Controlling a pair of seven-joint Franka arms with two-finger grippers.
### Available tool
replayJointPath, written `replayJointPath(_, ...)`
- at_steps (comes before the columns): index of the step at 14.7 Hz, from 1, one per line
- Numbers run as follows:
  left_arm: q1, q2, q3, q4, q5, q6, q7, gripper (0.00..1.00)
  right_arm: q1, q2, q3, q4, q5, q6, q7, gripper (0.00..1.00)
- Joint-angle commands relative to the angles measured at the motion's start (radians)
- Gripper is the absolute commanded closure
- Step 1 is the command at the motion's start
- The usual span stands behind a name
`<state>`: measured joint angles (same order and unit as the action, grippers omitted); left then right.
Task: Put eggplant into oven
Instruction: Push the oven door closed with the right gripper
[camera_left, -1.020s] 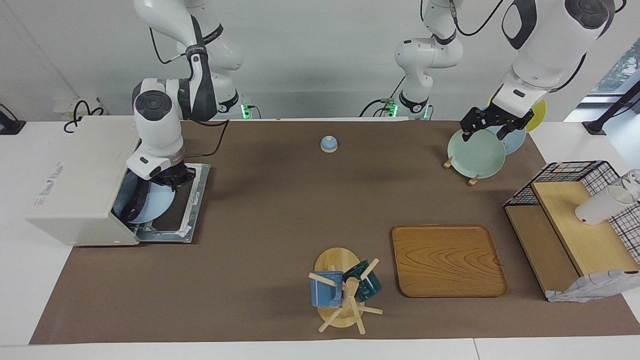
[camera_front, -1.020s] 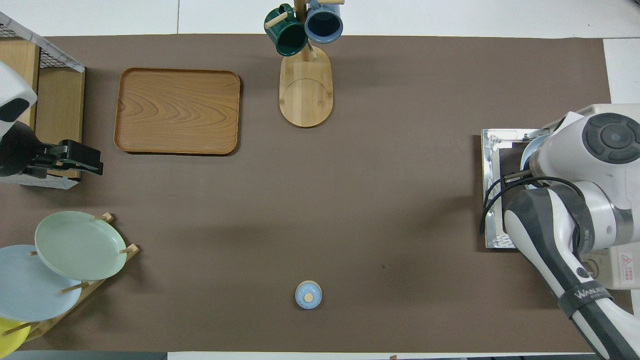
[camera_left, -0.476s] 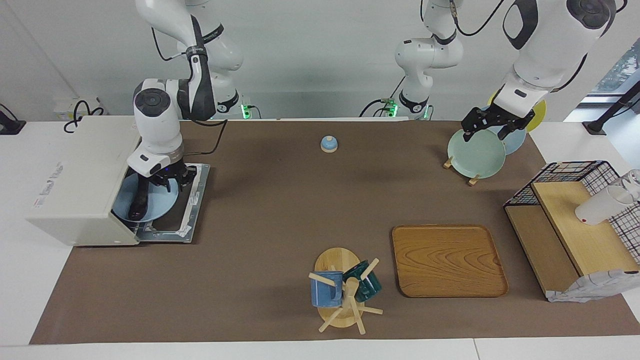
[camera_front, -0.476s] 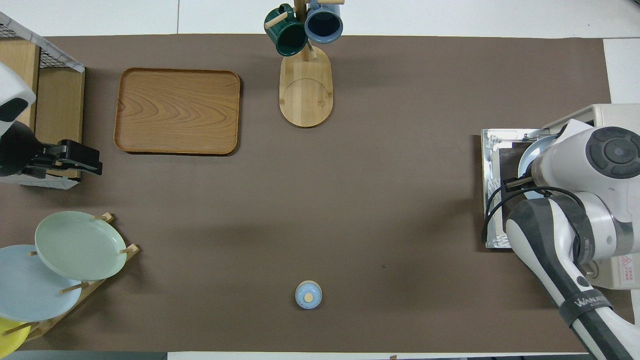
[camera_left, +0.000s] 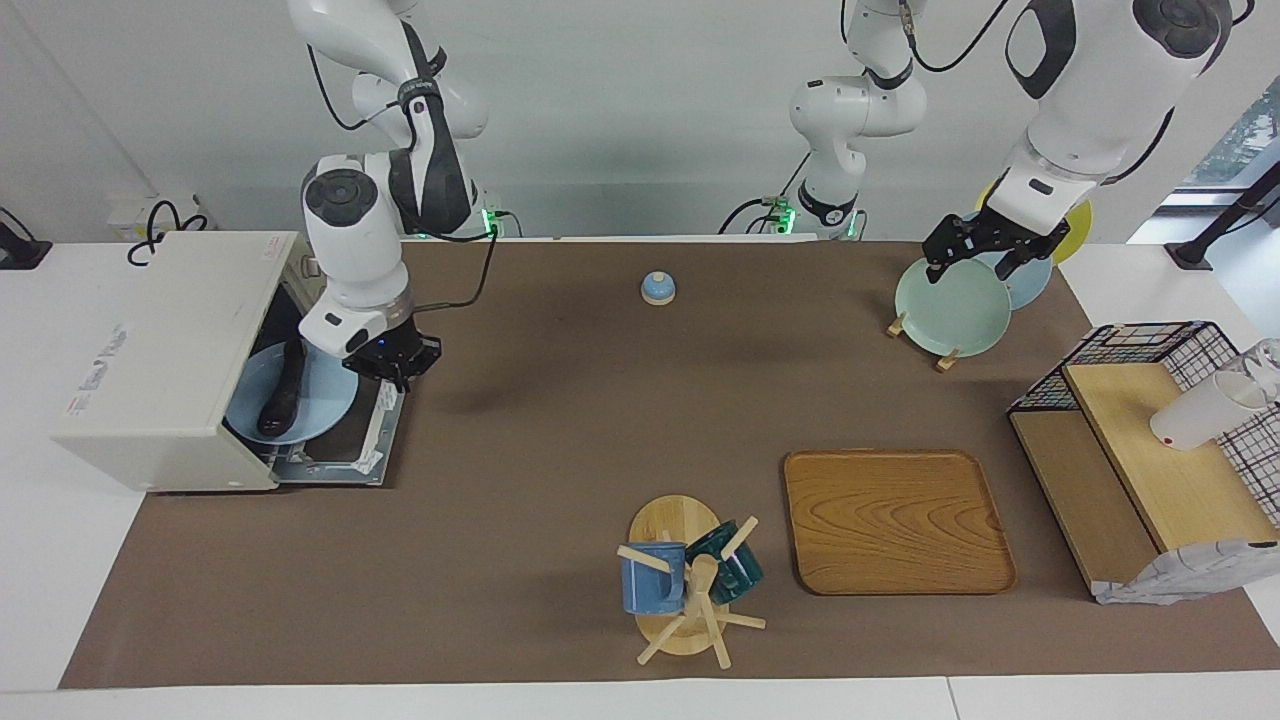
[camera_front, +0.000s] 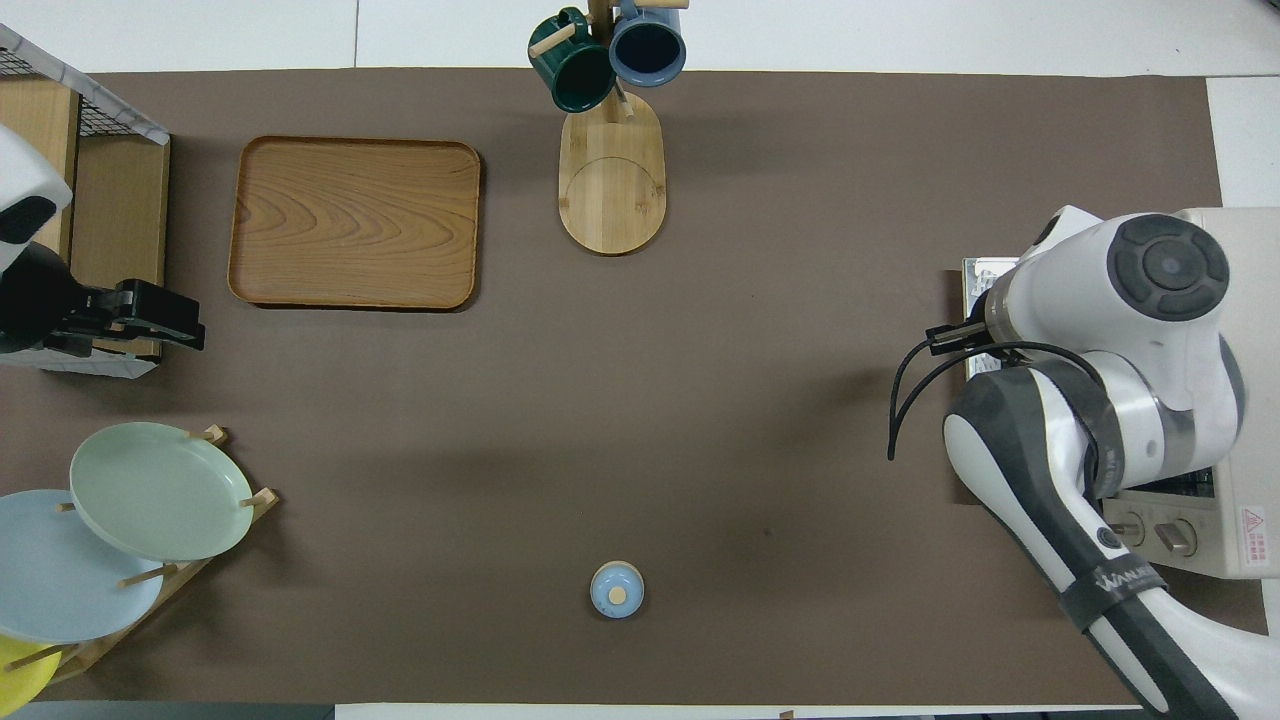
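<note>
Facing view: eggplant down on plate in oven, right arm clear

We read the placing step as done. The eggplant (camera_left: 283, 392) lies on a light blue plate (camera_left: 325, 400) that sits in the mouth of the oven (camera_left: 165, 360), plate partly over the dropped door (camera_left: 385, 425). The right gripper (camera_left: 392, 362) hangs over the door's edge, just beside the plate, fingertips pinched together on nothing. The left gripper (camera_left: 985, 258) waits by the wire-and-wood shelf (camera_left: 920, 335) at its own end, fingers spread, empty.

Our judgement: what remains is seating the plate deeper and swinging the door up. That calls for a low push on the plate rim, then a hook under the door's free edge. Risk: the eggplant rolls off if the plate is nudged hard.

Counts, as we see them:
- eggplant: one
- oven: one
- racked plates: three (green (camera_front: 160, 490), blue, yellow)
- mugs on the mug tree (camera_front: 610, 180): two
- wooden tray (camera_front: 355, 222): one
- small blue knobbed lid (camera_front: 617, 589): one
- wire-and-wood shelf (camera_left: 1150, 450): one, with a white cup (camera_left: 1200, 412) on it
</note>
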<state>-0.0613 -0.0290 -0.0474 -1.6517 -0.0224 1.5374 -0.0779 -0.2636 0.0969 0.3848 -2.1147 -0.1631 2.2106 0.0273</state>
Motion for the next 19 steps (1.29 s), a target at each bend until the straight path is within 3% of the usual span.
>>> replayJointPath(1,0.006,-0.011,-0.005,-0.006,0.019,-0.002,0.004,0.00,-0.025,0.061,0.002,-0.042,0.001,0.084,0.011,1.00)
replayJointPath(4,0.006,-0.011,-0.003,-0.006,0.019,-0.002,0.006,0.00,-0.026,0.072,0.000,-0.054,-0.016,0.087,0.016,1.00)
replayJointPath(7,0.006,-0.011,-0.005,-0.006,0.019,-0.003,0.004,0.00,-0.028,0.075,-0.003,-0.071,-0.114,0.090,0.038,1.00)
replayJointPath(13,0.006,-0.011,-0.003,-0.006,0.019,-0.002,0.004,0.00,-0.042,0.067,-0.003,-0.117,-0.145,0.136,0.048,1.00)
replayJointPath(16,0.006,-0.011,-0.005,-0.006,0.019,-0.002,0.004,0.00,-0.042,0.082,0.000,-0.033,-0.311,0.030,0.042,1.00)
replayJointPath(19,0.006,-0.011,-0.003,-0.006,0.019,-0.002,0.006,0.00,-0.045,0.080,0.003,0.125,-0.309,-0.171,-0.094,1.00)
